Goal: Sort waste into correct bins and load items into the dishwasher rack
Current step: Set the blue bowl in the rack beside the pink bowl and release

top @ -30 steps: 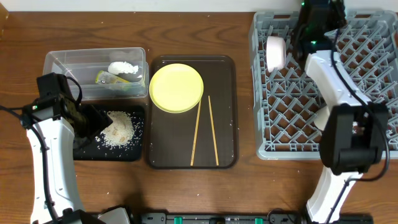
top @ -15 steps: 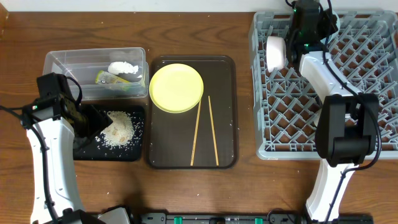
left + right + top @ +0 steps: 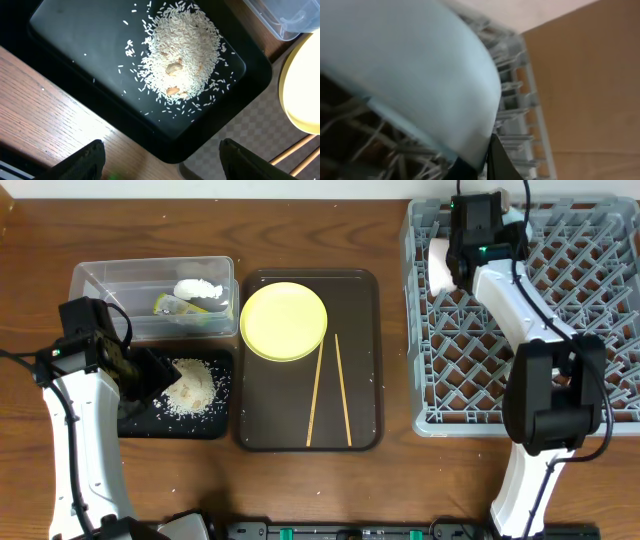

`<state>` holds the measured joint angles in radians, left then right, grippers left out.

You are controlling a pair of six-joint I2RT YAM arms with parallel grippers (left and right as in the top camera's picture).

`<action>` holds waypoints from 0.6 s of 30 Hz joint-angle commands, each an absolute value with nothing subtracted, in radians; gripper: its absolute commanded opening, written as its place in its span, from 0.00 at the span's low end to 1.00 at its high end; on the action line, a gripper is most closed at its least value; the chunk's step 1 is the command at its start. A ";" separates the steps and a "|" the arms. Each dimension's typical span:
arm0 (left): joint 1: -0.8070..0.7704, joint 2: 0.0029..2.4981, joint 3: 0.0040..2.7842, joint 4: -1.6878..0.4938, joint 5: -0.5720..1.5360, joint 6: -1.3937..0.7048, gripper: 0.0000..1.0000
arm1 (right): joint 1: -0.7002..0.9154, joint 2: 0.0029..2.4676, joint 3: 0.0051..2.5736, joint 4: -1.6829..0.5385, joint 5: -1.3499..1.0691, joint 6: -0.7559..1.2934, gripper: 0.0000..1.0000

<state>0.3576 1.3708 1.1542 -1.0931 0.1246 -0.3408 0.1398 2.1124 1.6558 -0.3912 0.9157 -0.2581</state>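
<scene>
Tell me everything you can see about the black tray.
The black tray is a shallow rectangle with rounded corners and a low raised rim, smooth and glossy like plastic. It lies flat on the wooden table on the robot's left, nearer the robot than the clear box and close beside the brown tray. A heap of rice with a few tan bits sits in it, loose grains scattered around. The left claw hangs open above its edge, not touching.
</scene>
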 commanded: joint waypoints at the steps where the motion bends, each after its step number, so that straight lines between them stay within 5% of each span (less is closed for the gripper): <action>1: 0.361 1.359 1.163 -1.095 0.123 -0.350 0.76 | 0.142 2.070 1.635 -0.479 0.746 -0.045 0.02; 12: 0.361 1.359 1.163 -1.095 0.123 -0.350 0.76 | 0.143 1.861 1.635 -0.701 0.439 0.010 0.61; 18: 0.361 1.359 1.163 -1.095 0.123 -0.350 0.82 | 0.146 1.733 1.635 -0.808 -0.057 0.026 0.63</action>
